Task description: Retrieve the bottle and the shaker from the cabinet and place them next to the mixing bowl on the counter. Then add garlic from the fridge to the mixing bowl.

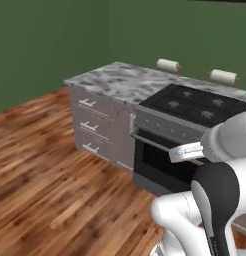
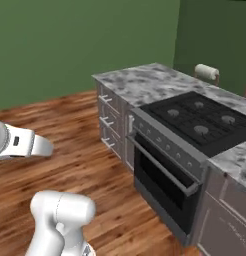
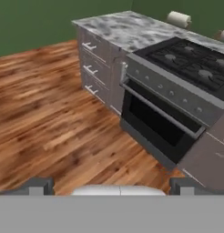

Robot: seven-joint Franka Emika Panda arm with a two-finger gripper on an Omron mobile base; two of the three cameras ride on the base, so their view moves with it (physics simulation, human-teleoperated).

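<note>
The grey marbled counter (image 1: 115, 80) (image 2: 145, 80) (image 3: 123, 27) runs along the green wall, and its visible stretch is bare. My gripper (image 3: 111, 186) is open, its two dark fingertips (image 3: 38, 185) set wide apart with nothing between them. It hangs above the wooden floor, well short of the counter, and looks toward the oven front. The bottle, shaker, cabinet, mixing bowl, garlic and fridge are out of view.
A black gas cooktop (image 1: 195, 105) sits in the counter above an oven (image 1: 160, 160) with a long bar handle. Three drawers (image 1: 95, 125) stand left of it. Two stools with white backrests stand behind the counter. Wooden floor (image 1: 45, 190) lies open in front.
</note>
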